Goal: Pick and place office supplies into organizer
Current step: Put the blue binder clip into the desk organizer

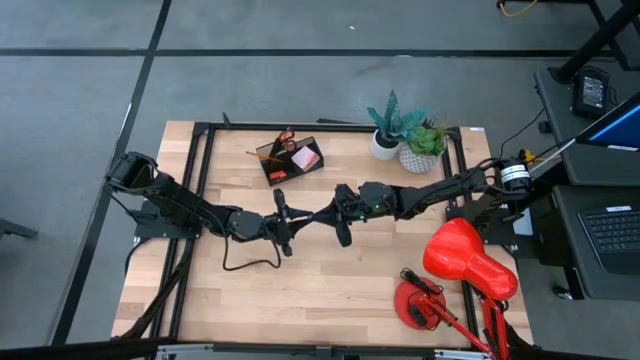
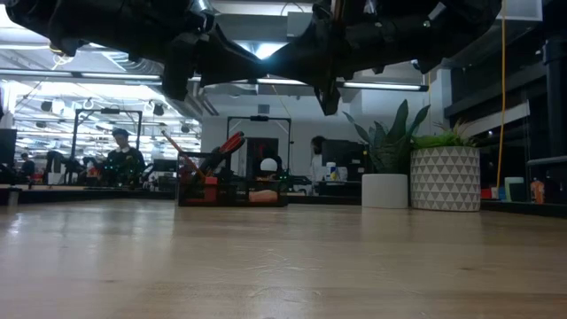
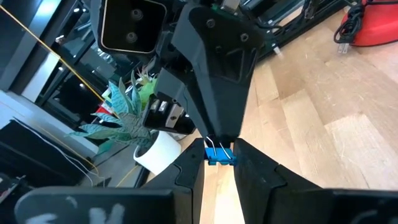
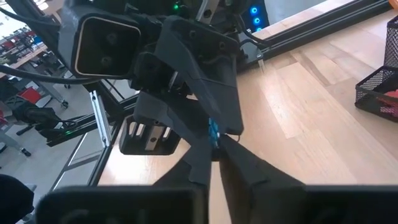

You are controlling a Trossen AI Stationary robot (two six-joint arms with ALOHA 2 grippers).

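2 grippers meeting midair, blue clip [image 3: 218, 155] between

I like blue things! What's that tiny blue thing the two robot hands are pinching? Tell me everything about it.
It looks like a small blue binder clip with thin silvery wire handles. It is up in the air above the wooden table, near the middle, touching nothing else. The left gripper pinches it from one side, and the right gripper meets it from the opposite side, fingertip to fingertip. Most of it is hidden between the dark fingers.

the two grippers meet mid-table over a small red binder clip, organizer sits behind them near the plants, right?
Not quite: the clip is blue, not red, as the left wrist view shows. The left gripper and right gripper do meet mid-table, with the organizer behind them.
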